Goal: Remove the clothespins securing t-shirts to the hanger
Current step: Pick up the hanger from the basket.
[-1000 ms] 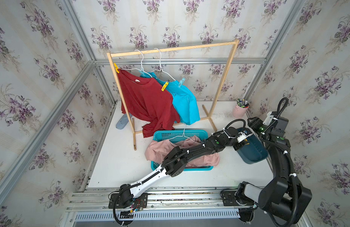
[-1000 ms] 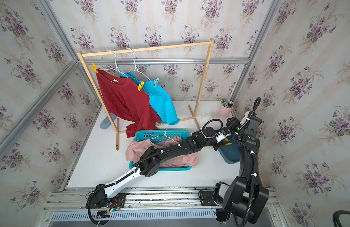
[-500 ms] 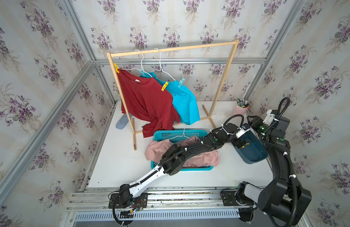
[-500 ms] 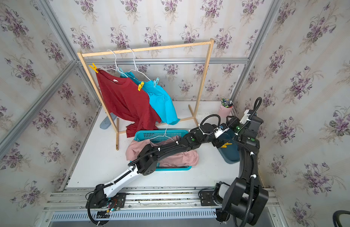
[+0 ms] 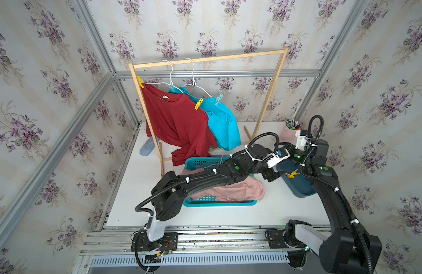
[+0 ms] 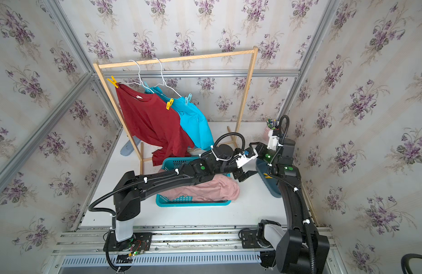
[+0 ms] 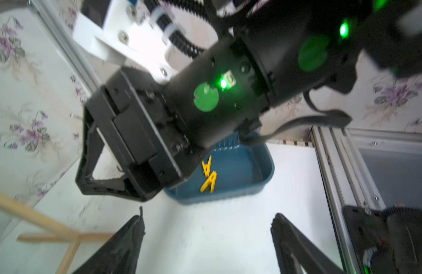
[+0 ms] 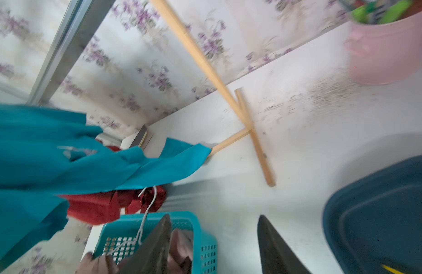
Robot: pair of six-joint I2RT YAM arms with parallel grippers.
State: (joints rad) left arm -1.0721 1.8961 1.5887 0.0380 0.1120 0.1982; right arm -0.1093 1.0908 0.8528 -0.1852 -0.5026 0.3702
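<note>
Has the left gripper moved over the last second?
Yes. The left gripper has drawn back from the dark blue bin, toward the teal basket.

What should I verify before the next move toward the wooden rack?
1. Left claw open and empty: ok.
2. Right claw open and empty: ok.
3. Two loose yellow plastic clothespins lie inside the dark blue plastic bin: ok.
4. Dark red cloth t-shirt unpinned: not ok; a yellow peg clips one shoulder, a second yellow peg the other.
5. Turquoise cloth t-shirt unpinned: not ok; a light blue plastic peg clips it.
6. Left arm clear of right arm above the bin: cannot tell.
</note>
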